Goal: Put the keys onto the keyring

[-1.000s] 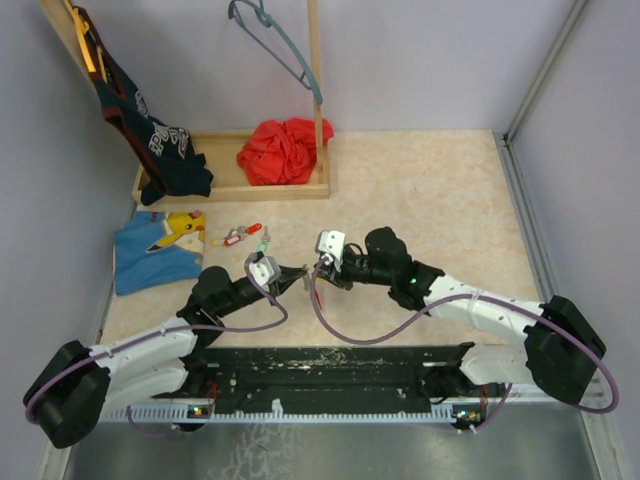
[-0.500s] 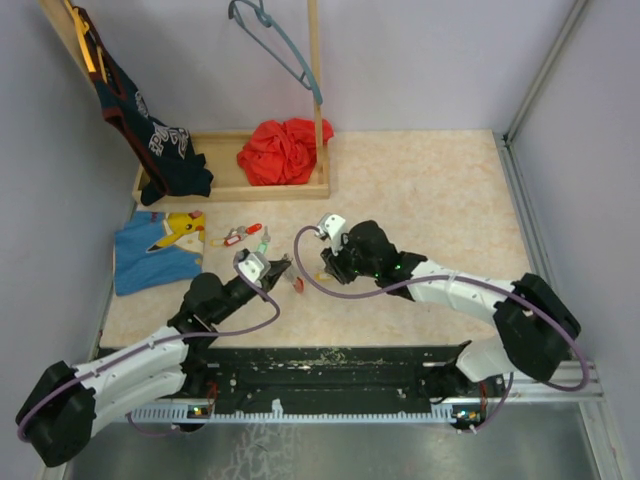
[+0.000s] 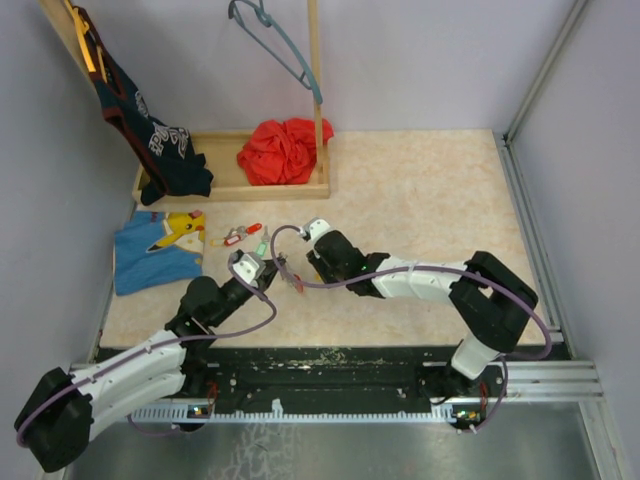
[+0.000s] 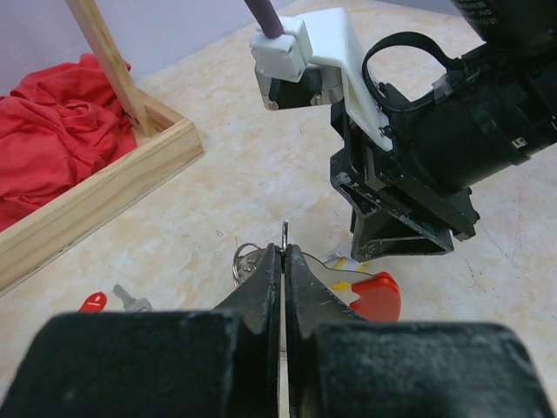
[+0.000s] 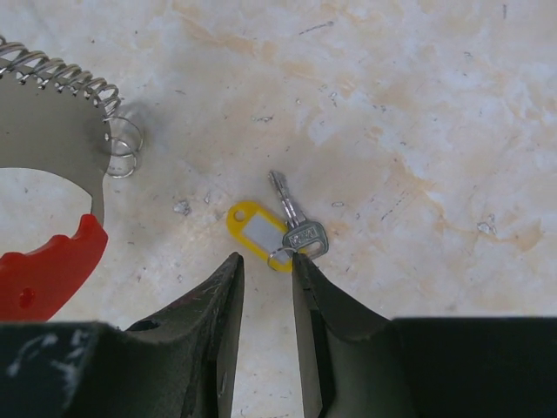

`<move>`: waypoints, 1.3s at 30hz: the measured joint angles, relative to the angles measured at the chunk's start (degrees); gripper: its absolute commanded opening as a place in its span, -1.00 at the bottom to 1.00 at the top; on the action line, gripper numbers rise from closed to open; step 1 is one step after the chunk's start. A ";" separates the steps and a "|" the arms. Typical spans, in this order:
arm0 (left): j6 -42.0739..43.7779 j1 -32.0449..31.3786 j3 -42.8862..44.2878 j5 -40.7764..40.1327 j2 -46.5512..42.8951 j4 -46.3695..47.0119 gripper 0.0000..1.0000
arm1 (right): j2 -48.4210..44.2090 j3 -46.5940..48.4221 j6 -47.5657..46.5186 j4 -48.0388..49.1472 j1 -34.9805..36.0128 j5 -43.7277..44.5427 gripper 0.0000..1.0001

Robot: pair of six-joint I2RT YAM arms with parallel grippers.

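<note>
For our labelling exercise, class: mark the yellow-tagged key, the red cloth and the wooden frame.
yellow-tagged key (image 5: 258, 232), right wrist view, on the yellow tag.
red cloth (image 3: 283, 150), top external view, middle of the heap.
wooden frame (image 4: 113, 192), left wrist view, on its front board.

The two arms are brought together left of the middle of the table (image 3: 420, 190); the left gripper (image 3: 281, 268) and the right gripper (image 3: 303, 275) are seen near each other, with a red part of the keyring (image 3: 297, 285) showing just below them; the keys (image 3: 240, 236) with red and green tags are laid just beyond, near a blue cloth (image 3: 150, 258); a wooden tray (image 3: 230, 187) is set at the back, a red cloth (image 3: 283, 150) bundled in it; a dark garment (image 3: 150, 140) is draped over its left end; a hanger (image 3: 275, 40) is hung above.
</note>
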 measured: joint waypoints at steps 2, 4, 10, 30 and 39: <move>-0.02 0.00 -0.24 -0.33 -0.35 0.02 -1.00 | 0.26 0.79 1.60 -0.68 0.61 1.99 -0.42; -0.02 0.00 -0.55 -0.66 -0.52 0.00 -1.00 | 1.09 1.77 2.71 -1.05 0.94 3.21 -0.43; -0.24 0.00 -0.98 -1.40 -1.03 -0.02 -1.00 | 5.31 3.23 5.22 -1.68 1.38 6.08 -0.47; -0.92 0.00 -1.29 -1.77 -1.31 0.02 -1.00 | 8.35 4.00 7.63 -2.51 1.40 8.39 -0.52; -1.05 0.00 -1.29 -1.73 -1.09 0.02 -1.00 | 6.86 4.00 6.60 -4.04 1.40 8.37 -0.51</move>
